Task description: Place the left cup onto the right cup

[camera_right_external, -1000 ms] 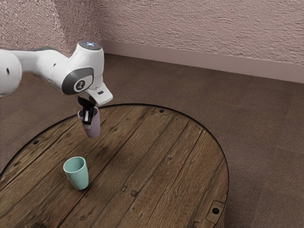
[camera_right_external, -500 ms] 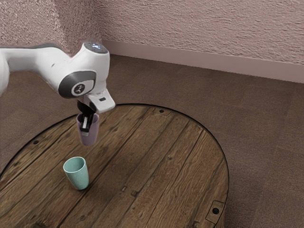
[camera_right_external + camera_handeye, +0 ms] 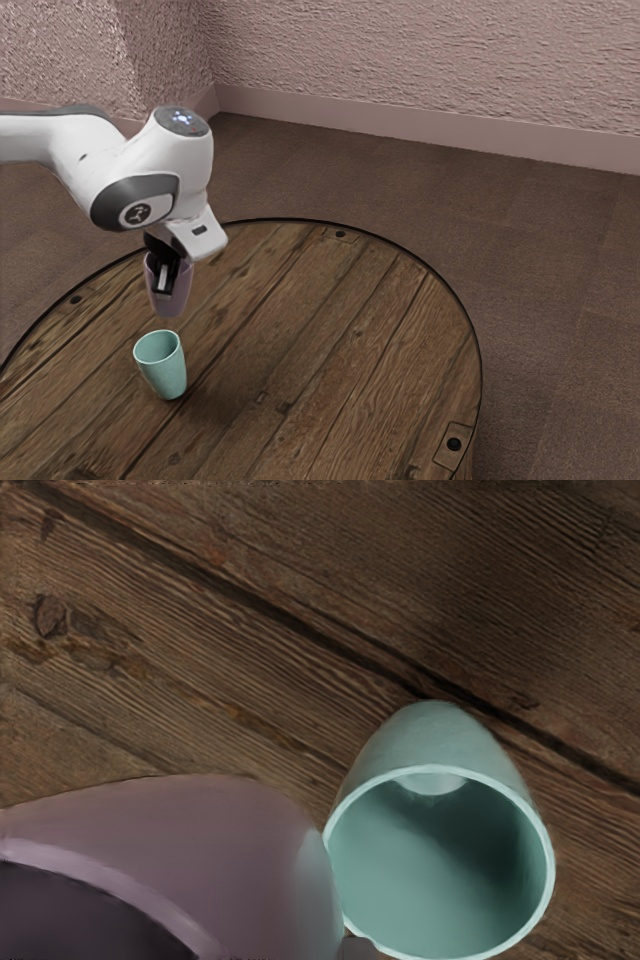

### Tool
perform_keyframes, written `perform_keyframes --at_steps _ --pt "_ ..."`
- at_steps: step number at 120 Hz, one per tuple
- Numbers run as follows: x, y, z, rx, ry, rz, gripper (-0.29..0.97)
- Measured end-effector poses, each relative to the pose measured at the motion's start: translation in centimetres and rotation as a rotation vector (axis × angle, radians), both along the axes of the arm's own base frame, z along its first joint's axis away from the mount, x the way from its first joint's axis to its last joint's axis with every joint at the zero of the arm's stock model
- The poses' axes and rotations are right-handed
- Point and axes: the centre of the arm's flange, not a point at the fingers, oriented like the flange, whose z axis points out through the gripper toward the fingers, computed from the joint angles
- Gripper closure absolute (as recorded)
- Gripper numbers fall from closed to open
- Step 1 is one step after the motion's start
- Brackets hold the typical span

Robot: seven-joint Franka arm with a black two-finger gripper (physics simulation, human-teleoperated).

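Observation:
A pale purple cup [image 3: 167, 288] hangs in the air over the round wooden table [image 3: 330, 340], with my gripper [image 3: 164, 272] shut on its rim, one finger inside and one outside. A teal cup [image 3: 161, 363] stands upright on the table just below and slightly nearer the front than the purple one. Seen from the wrist, the purple cup [image 3: 180, 870] looms large and blurred under the hand, and the teal cup's open mouth [image 3: 440, 865] lies right beside it.
The table's dark metal rim [image 3: 450, 300] curves round on the exterior view's right, with brown carpet [image 3: 540, 260] beyond. A textured pink wall [image 3: 420, 50] runs behind.
My arm has carried the purple cup toward the exterior view's left and downward, closer to the teal cup. The teal cup has stayed put.

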Motion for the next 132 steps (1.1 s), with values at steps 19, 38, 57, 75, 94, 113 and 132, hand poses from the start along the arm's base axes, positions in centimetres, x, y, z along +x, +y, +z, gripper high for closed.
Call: perform_keyframes --at_steps 19,38,57,75,94,113,132 --pt "-0.8 -0.7 -0.3 -0.004 -0.02 0.016 0.79" --pt "-1.9 -1.1 -1.1 -0.022 -0.022 0.056 0.79" --pt "-3.0 -1.2 -2.2 -0.054 -0.008 0.122 0.79" --pt "-4.1 -1.1 -2.4 -0.067 -0.008 0.17 0.79" --pt "-4.2 -1.1 -2.3 -0.062 -0.014 0.2 0.79" --pt "-4.0 -1.0 -2.6 -0.05 -0.014 0.213 0.79" --pt "-3.8 -0.9 -3.3 -0.042 -0.006 0.225 0.79"
